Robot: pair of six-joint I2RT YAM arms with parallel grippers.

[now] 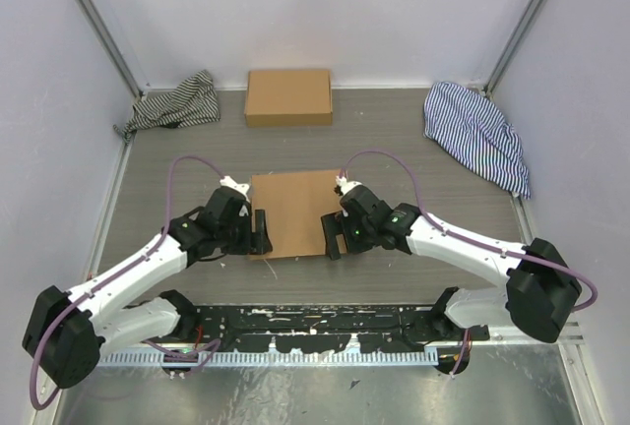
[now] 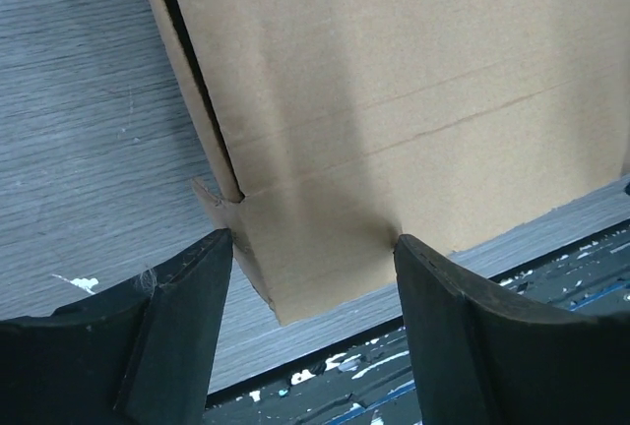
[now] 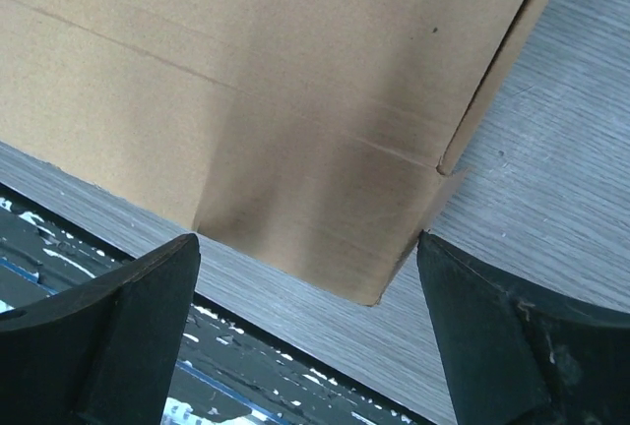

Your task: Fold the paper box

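The paper box (image 1: pixel 293 213) lies mid-table as a flat brown cardboard shape with creases near its front edge. My left gripper (image 1: pixel 258 231) is open at its near-left corner. In the left wrist view, the fingers (image 2: pixel 187 317) straddle that corner of the paper box (image 2: pixel 394 100), with the gripper (image 2: pixel 313 238) holding nothing. My right gripper (image 1: pixel 333 236) is open at the near-right corner. In the right wrist view, the gripper (image 3: pixel 308 240) straddles the corner flap of the paper box (image 3: pixel 276 81) without gripping it.
A ready-formed brown box (image 1: pixel 288 96) stands at the back wall. A striped cloth (image 1: pixel 177 102) lies at the back left and another (image 1: pixel 477 135) at the back right. A black paint-flecked strip (image 1: pixel 315 322) runs along the near edge.
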